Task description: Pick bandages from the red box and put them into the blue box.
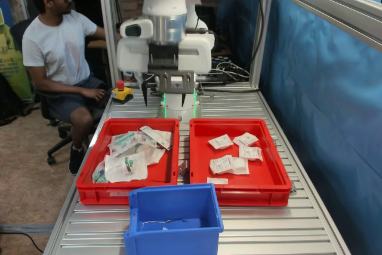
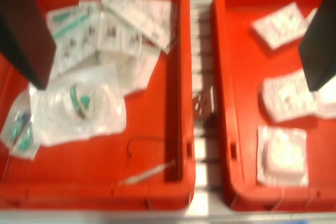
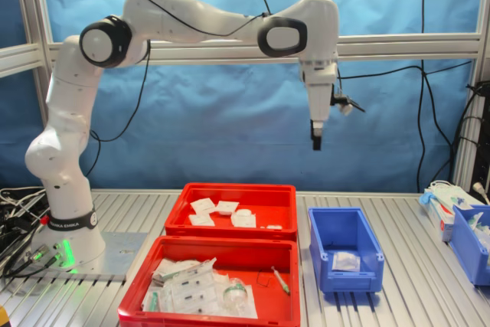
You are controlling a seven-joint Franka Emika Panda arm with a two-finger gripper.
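The red box is the right tray in the first exterior view and the far tray in the second exterior view. Several small white bandages lie loose on its floor. The blue box stands in front of the trays in the first exterior view, and one white sachet lies inside it. My gripper hangs high above the gap between the two trays. It is open wide and holds nothing.
A twin red tray holds larger clear packs with green print. A seated person and a red stop button are at the back left in the first exterior view. Another blue bin stands at the second exterior view's right.
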